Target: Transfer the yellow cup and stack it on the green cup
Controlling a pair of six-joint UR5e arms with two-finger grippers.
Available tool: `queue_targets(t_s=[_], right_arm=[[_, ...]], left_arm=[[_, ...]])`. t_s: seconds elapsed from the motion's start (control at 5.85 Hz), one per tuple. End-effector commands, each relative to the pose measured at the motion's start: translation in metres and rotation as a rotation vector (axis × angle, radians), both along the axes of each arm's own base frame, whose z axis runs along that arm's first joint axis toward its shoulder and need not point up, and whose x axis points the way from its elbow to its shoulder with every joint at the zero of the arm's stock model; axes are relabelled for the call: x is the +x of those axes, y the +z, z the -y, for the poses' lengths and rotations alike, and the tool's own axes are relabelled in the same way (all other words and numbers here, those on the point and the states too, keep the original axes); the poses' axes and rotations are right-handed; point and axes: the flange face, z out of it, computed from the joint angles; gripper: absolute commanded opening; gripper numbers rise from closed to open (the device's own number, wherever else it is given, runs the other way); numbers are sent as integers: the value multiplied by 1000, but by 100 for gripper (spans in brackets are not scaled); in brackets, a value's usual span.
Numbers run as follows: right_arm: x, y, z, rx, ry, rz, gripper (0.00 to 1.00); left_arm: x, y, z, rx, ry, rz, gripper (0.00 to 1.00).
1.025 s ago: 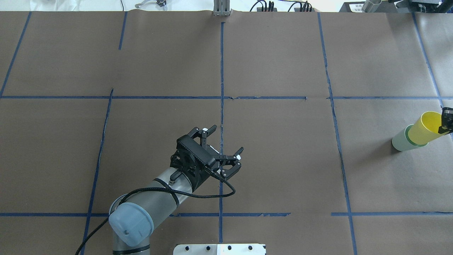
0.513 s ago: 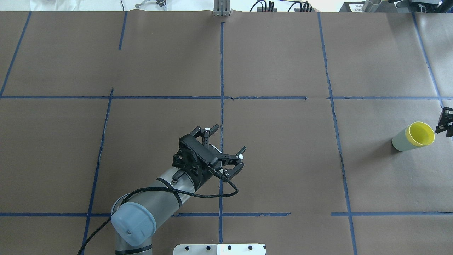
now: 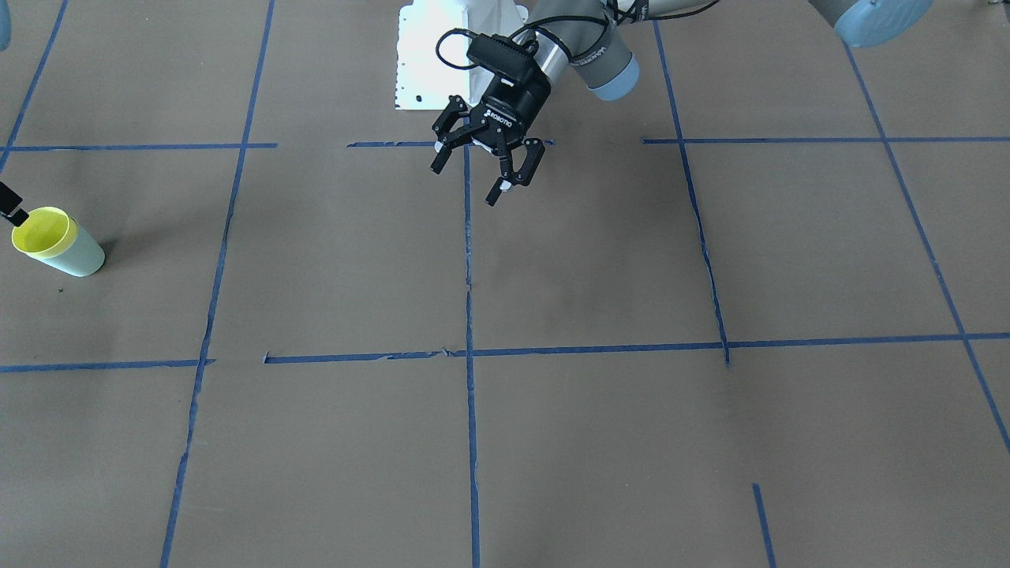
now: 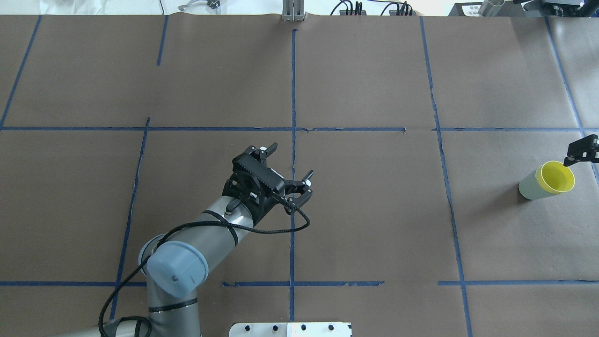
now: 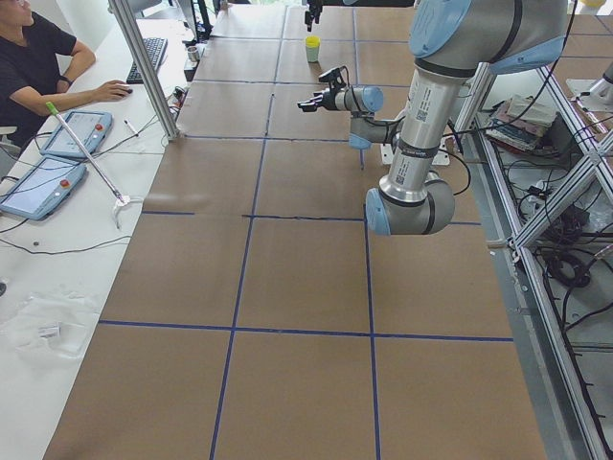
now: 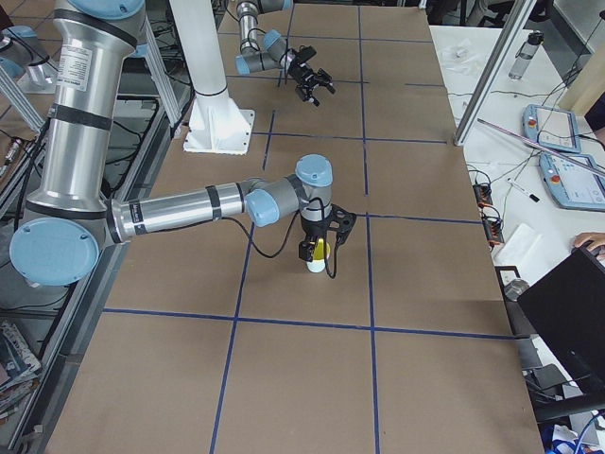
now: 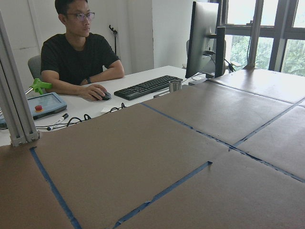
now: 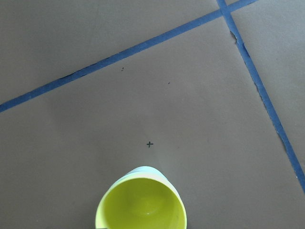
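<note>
The yellow cup (image 4: 555,178) sits nested upright inside the green cup (image 4: 528,188) at the table's far right. The pair also shows in the front view, with yellow rim (image 3: 37,229) and green wall (image 3: 80,259). In the right wrist view the yellow cup (image 8: 141,210) lies straight below, with a sliver of the green cup (image 8: 143,169) behind it. My right gripper (image 6: 324,236) hovers just above the cups, open and empty; only one of its fingers (image 4: 580,150) shows at the overhead edge. My left gripper (image 4: 288,162) is open and empty above the table's middle.
Brown paper with blue tape lines covers the table. A white base plate (image 3: 430,55) lies at the robot's foot. An operator (image 7: 78,52) sits at a desk with a keyboard and tablets beyond the far edge.
The yellow cup went from tilted in the right gripper to seated in the green cup. The right gripper let go. The left arm moved forward slightly.
</note>
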Motion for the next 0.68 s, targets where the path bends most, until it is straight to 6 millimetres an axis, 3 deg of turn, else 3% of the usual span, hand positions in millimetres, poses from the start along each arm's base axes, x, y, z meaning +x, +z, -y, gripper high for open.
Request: queue_targets(t_s=[0.0, 0.34, 0.51], right_arm=[[-1, -2, 2, 32, -31, 0, 100], [8, -5, 4, 113, -85, -2, 100], [22, -4, 7, 201, -158, -10, 100]], left_arm=[[-30, 19, 71, -134, 49, 57, 99], [-55, 45, 122, -307, 123, 156, 99], [-82, 63, 155, -424, 175, 240, 99]])
